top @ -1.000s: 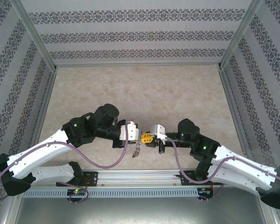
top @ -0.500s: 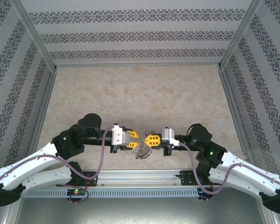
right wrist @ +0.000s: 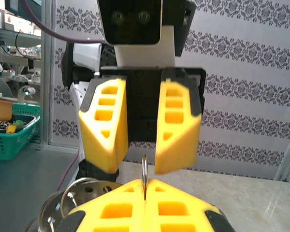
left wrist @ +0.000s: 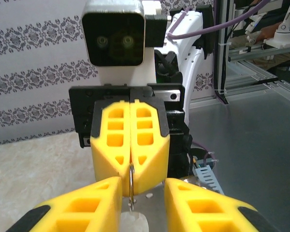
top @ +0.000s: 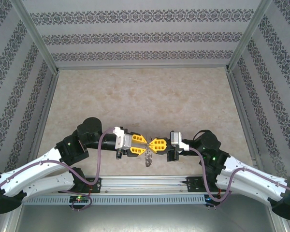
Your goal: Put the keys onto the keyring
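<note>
While pinching the keyring (top: 147, 156) edge-on between fully closed right jaws, lets its bunch of keys dangle over the near surface (top: 135, 96), apparently presenting the wire. Holds left jaws partly open, tips either side of that wire, gripping nothing, likely poised to regrip.
</note>
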You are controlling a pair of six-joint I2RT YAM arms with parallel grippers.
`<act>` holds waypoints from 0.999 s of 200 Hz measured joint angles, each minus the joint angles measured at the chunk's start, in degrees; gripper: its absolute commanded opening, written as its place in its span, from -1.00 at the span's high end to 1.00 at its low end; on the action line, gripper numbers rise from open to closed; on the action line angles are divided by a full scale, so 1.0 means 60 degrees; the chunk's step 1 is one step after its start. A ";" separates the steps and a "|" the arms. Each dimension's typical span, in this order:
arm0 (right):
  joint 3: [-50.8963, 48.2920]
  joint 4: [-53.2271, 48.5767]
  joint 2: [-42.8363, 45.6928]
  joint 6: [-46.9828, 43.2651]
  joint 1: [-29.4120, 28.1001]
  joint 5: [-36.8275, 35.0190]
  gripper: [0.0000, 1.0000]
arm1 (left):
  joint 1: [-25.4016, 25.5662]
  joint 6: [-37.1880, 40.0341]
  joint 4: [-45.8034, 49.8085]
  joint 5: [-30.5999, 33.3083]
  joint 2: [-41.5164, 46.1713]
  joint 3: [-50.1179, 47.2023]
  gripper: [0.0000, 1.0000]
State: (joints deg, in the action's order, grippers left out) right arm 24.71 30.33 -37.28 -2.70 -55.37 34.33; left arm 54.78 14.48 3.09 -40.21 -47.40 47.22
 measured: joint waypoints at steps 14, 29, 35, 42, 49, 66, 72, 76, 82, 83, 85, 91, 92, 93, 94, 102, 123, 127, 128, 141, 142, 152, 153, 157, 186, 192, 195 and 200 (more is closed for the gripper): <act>-0.0018 0.0222 -0.0004 0.0091 0.0000 0.0029 1.00 | 0.0000 -0.0036 -0.0025 -0.0022 0.0000 -0.0033 0.42; -0.0040 0.0455 -0.0004 0.0186 0.0000 0.0058 1.00 | 0.0000 -0.0040 -0.0036 -0.0018 -0.0004 -0.0040 0.43; -0.0044 0.0506 0.0000 0.0204 0.0000 0.0087 1.00 | 0.0000 -0.0040 -0.0055 -0.0022 -0.0004 -0.0040 0.44; -0.0044 0.0561 -0.0004 0.0222 0.0000 0.0109 1.00 | 0.0000 -0.0044 -0.0109 -0.0018 -0.0004 -0.0051 0.45; -0.0044 0.0605 -0.0004 0.0233 0.0000 0.0120 1.00 | 0.0000 -0.0047 -0.0171 -0.0022 -0.0004 -0.0066 0.46; -0.0051 0.0696 -0.0022 0.0259 0.0000 0.0127 1.00 | 0.0000 -0.0069 -0.0251 -0.0022 -0.0015 -0.0069 0.48; -0.0066 0.0736 -0.0033 0.0259 0.0000 0.0135 1.00 | 0.0000 -0.0069 -0.0299 -0.0018 -0.0022 -0.0069 0.50; -0.0080 0.0772 -0.0047 0.0277 0.0000 0.0153 1.00 | 0.0000 -0.0076 -0.0328 -0.0018 -0.0029 -0.0073 0.50; -0.0098 0.0805 -0.0066 0.0295 0.0000 0.0164 1.00 | 0.0000 -0.0076 -0.0368 -0.0022 -0.0029 -0.0084 0.51; -0.0102 0.0805 -0.0066 0.0299 0.0000 0.0164 1.00 | 0.0000 -0.0076 -0.0375 -0.0018 -0.0029 -0.0084 0.52; -0.0113 0.0816 -0.0076 0.0313 0.0000 0.0171 1.00 | 0.0000 -0.0076 -0.0379 -0.0018 -0.0029 -0.0084 0.52; -0.0135 0.0845 -0.0084 0.0331 0.0000 0.0186 1.00 | 0.0000 -0.0076 -0.0393 -0.0018 -0.0029 -0.0084 0.52; -0.0138 0.0849 -0.0087 0.0339 0.0000 0.0186 1.00 | 0.0000 -0.0076 -0.0393 -0.0022 -0.0029 -0.0084 0.52; -0.0142 0.0849 -0.0087 0.0342 0.0000 0.0182 1.00 | 0.0000 -0.0076 -0.0397 -0.0022 -0.0029 -0.0084 0.52; -0.0146 0.0849 -0.0087 0.0353 0.0000 0.0186 1.00 | 0.0000 -0.0076 -0.0401 -0.0022 -0.0029 -0.0084 0.52; -0.0149 0.0841 -0.0091 0.0386 0.0000 0.0189 1.00 | 0.0000 -0.0076 -0.0426 -0.0022 -0.0033 -0.0084 0.52; -0.0153 0.0903 -0.0098 0.0433 0.0000 0.0193 1.00 | 0.0000 -0.0098 -0.0561 -0.0058 -0.0109 -0.0084 0.58; -0.0157 0.0914 -0.0098 0.0433 0.0000 0.0189 1.00 | 0.0000 -0.0102 -0.0608 -0.0058 -0.0135 -0.0084 0.60; -0.0160 0.0922 -0.0098 0.0433 0.0000 0.0189 1.00 | 0.0000 -0.0102 -0.0612 -0.0058 -0.0138 -0.0084 0.61; -0.0171 0.0951 -0.0098 0.0437 0.0000 0.0193 1.00 | 0.0000 -0.0135 -0.0710 -0.0087 -0.0204 -0.0091 0.67; -0.0175 0.0951 -0.0098 0.0437 0.0000 0.0189 1.00 | 0.0000 -0.0138 -0.0714 -0.0087 -0.0208 -0.0091 0.68; -0.0208 0.0998 -0.0084 0.0444 0.0000 0.0197 1.00 | -0.0004 -0.0164 -0.0787 -0.0080 -0.0219 -0.0102 0.79; -0.0208 0.0994 -0.0080 0.0444 0.0000 0.0197 1.00 | 0.0000 -0.0160 -0.0798 -0.0084 -0.0219 -0.0102 0.80; -0.0211 0.0998 -0.0080 0.0455 0.0000 0.0197 1.00 | 0.0000 -0.0186 -0.0812 -0.0087 -0.0219 -0.0102 0.86; -0.0211 0.1038 -0.0051 0.0470 0.0000 0.0109 0.72 | 0.0000 -0.0175 -0.0878 -0.0109 -0.0208 -0.0106 1.00; -0.0211 0.0973 -0.0018 0.0466 -0.0004 0.0047 0.59 | 0.0000 -0.0171 -0.0882 -0.0073 -0.0208 -0.0106 1.00; -0.0211 0.0951 -0.0011 0.0455 -0.0004 0.0018 0.52 | 0.0000 -0.0171 -0.0878 -0.0047 -0.0211 -0.0106 1.00; -0.0211 0.0834 0.0029 0.0397 -0.0004 -0.0069 0.43 | 0.0000 -0.0164 -0.0849 -0.0036 -0.0219 -0.0102 1.00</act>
State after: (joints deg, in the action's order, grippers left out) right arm 23.44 35.33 -37.10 -0.32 -55.40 33.91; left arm 54.78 13.50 -2.00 -40.42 -48.71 46.61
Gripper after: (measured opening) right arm 0.188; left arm 0.047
